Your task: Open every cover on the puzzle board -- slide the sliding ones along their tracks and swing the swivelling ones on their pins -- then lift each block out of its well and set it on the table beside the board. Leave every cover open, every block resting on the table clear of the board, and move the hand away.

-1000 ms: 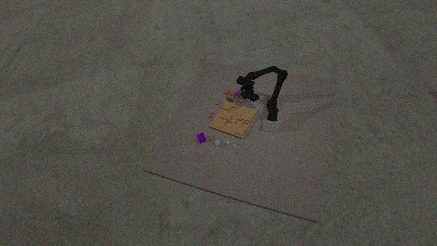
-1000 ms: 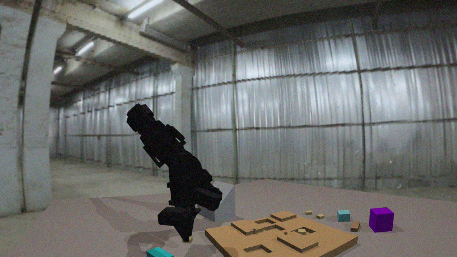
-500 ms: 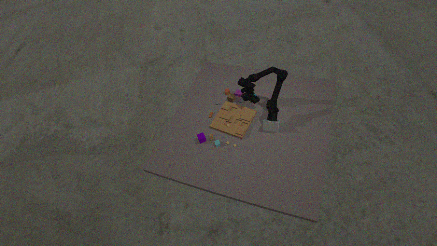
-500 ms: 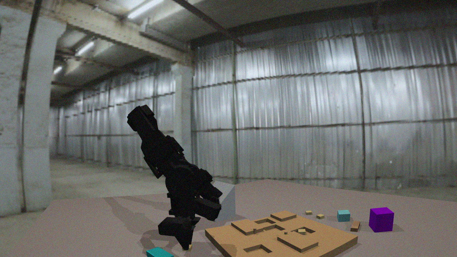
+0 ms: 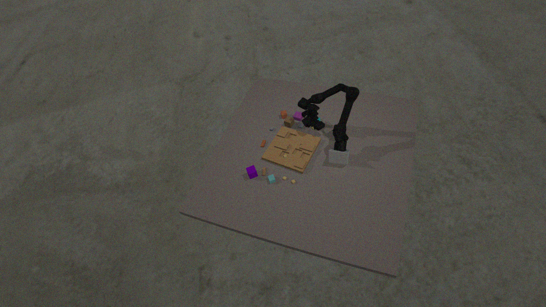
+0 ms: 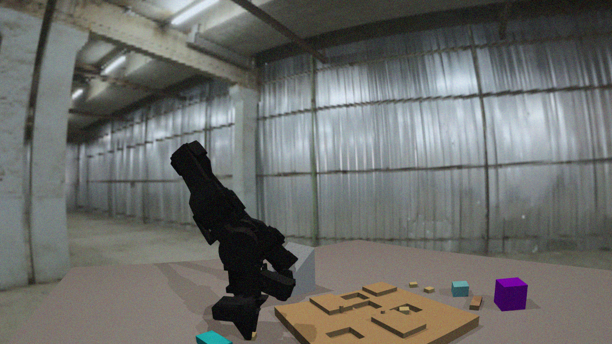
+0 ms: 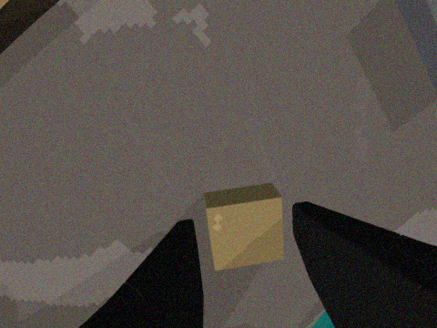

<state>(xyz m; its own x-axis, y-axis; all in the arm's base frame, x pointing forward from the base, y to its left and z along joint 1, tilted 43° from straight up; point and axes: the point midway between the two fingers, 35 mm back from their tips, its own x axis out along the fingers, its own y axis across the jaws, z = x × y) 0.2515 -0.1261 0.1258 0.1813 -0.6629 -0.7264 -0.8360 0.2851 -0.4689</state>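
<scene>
My gripper [image 6: 252, 332] [image 7: 244, 226] is open at table height, its fingers on either side of a small yellow block [image 6: 254, 335] [image 7: 246, 237], with a gap on each side. The block is beside the wooden puzzle board [image 5: 271, 153] [image 6: 295, 315], clear of it. Raised covers [image 6: 331, 303] [image 6: 378, 288] [image 6: 398, 323] stand off the visible wells. A yellow block [image 5: 285, 155] [image 6: 403, 308] sits in one uncovered well. Two more yellow blocks [image 5: 284, 178] [image 5: 293, 181] [image 6: 412, 284] [image 6: 428, 289] lie on the table off the board's far side in the exterior view.
A teal block [image 6: 212, 338] [image 7: 324, 322] lies close to the fingers. A brown cube [image 5: 288, 122], a magenta block [image 5: 297, 116] and an orange block [image 5: 283, 114] are near the arm. A purple cube [image 5: 251, 171] [image 6: 510, 294] and a light blue cube [image 5: 271, 178] [image 6: 460, 288] stand beyond the board.
</scene>
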